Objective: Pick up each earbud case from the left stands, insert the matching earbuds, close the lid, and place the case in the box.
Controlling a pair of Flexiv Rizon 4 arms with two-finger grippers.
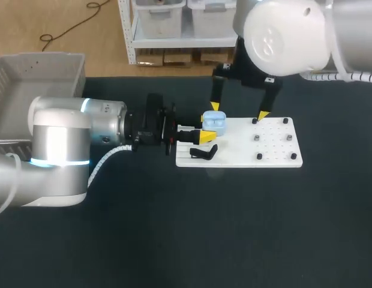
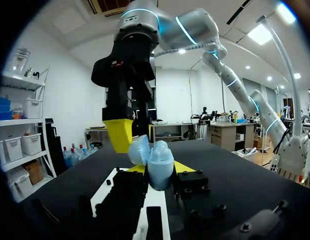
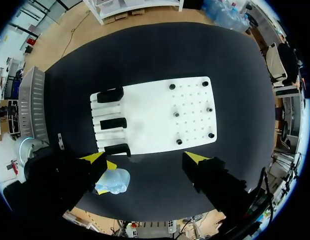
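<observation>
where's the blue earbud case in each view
Head view: the earbud case is at the left gripper, over the white board's left end.
Left wrist view: the earbud case is between this gripper's fingers.
Right wrist view: the earbud case is beside one finger of the right gripper.
Shared landmark: the white board.
</observation>
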